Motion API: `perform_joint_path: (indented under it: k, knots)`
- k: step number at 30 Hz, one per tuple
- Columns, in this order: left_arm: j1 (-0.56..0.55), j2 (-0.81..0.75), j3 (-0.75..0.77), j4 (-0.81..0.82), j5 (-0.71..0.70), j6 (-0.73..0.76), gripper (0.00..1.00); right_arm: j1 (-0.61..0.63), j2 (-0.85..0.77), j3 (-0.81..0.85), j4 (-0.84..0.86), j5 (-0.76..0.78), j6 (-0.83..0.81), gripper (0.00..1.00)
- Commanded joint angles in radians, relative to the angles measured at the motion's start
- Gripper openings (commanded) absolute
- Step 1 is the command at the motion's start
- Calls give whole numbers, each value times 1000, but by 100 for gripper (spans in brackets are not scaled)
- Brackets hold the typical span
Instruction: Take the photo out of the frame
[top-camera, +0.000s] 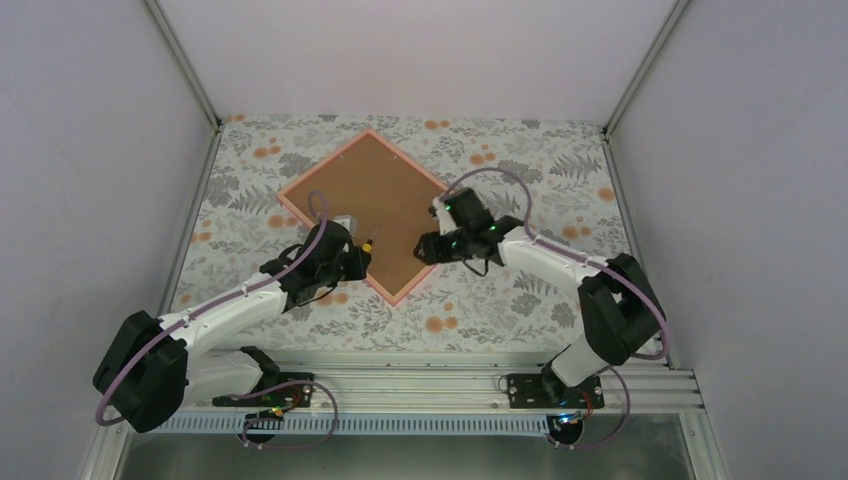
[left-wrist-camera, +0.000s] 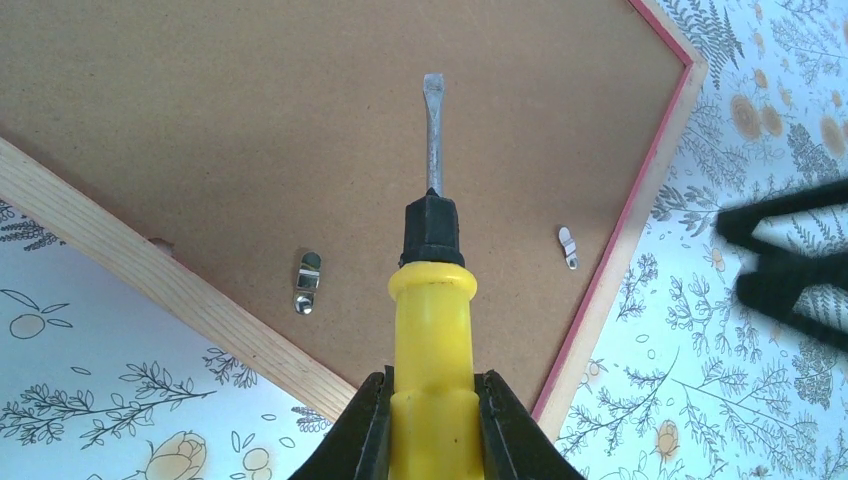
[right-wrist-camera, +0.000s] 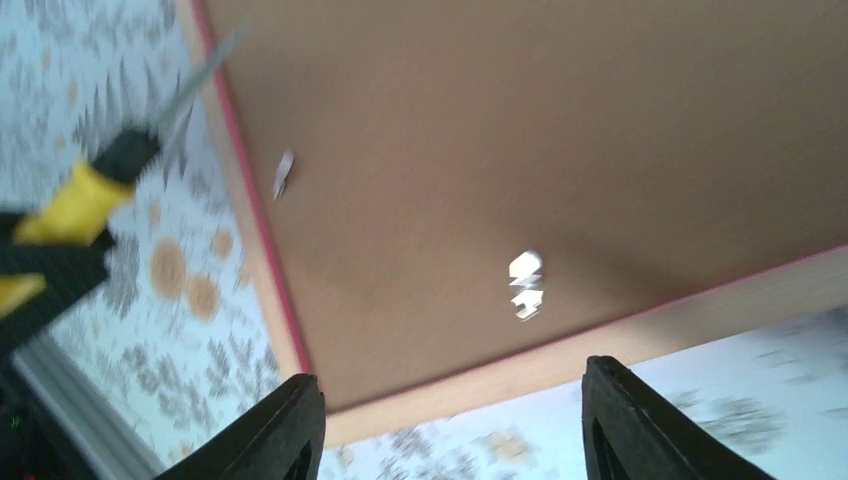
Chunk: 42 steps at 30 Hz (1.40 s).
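The frame (top-camera: 365, 205) lies back-up on the table, on a floral tablecloth (top-camera: 500, 300), turned so that its corners point near, far, left and right. The brown backing board (left-wrist-camera: 250, 120), its metal clips and the pale wooden frame with its thin pink inner edge face the cameras. The photo shows in no view, and its place cannot be told from here.

The left jaws are clamped on the yellow handle of a flat-blade screwdriver (left-wrist-camera: 432, 300), which reaches in over the frame's near-left edge (top-camera: 369, 243). In the left wrist view the lower end of the handle is cut off at the picture's bottom. The blade tip stands over bare board, and whether it touches the board cannot be told. Two small metal clips sit either side of the shaft, one (left-wrist-camera: 308, 281) just inside the pale wooden edge and one (left-wrist-camera: 568, 247) just inside the pink edge. Neither touches the blade.

The right jaws stand open with nothing between them, over the frame's near-right edge. From the top camera the fingers themselves are hard to pick out against the black wrist. The right wrist view is blurred. There the board (right-wrist-camera: 560, 130) fills most of the picture and runs off the top and right. One clip (right-wrist-camera: 284, 173) is a faint smear, and another (right-wrist-camera: 524, 283) is a white glare patch with no readable shape. The screwdriver (right-wrist-camera: 85, 195) shows at the left, its blade a pale streak.
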Motion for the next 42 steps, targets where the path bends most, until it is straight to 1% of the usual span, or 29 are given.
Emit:
perform_joint_path:
  k: [1,7,12,15,19,27,34,42]
  knots:
    - [6,-2,7,9,12,30,2,-132,-27,62,-42,14,-130,56]
    - [8,25,25,22,26,48,2,-325,62,164,-5,-61,-197,57]
    - [8,43,40,34,38,60,2,-425,188,254,34,-105,-213,57]
    - [8,55,48,41,49,67,2,-460,264,313,36,-119,-220,58]
    - [8,68,51,52,57,74,2,-472,361,397,18,-134,-241,58]
    - [8,81,59,60,75,82,2,-481,485,457,3,-142,-268,59]
    - [8,77,55,69,91,79,2,-477,499,401,13,-194,-277,59]
    - [6,72,48,81,123,69,2,-453,439,277,32,-230,-284,58]
